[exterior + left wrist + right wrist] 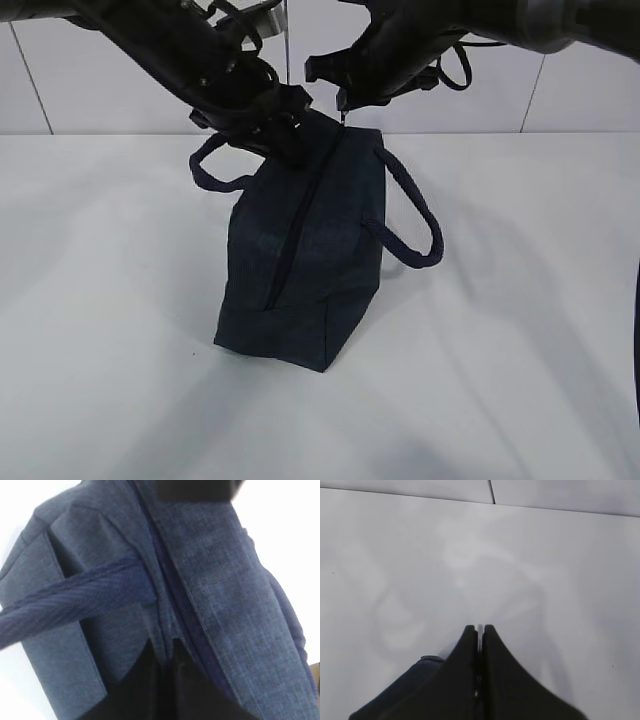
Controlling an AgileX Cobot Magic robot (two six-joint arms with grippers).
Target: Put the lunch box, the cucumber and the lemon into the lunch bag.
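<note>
Below both grippers' fingers, seemingly touching, stands the lunch bag.

Count on my table: one lunch bag with two loop handles; my two grippers, left gripper and right gripper.

- The exterior view looks down at a slant at the bag on the surface.
- The left wrist view sits very close on the bag.
- The right wrist view faces over the surface toward the wall.
</note>
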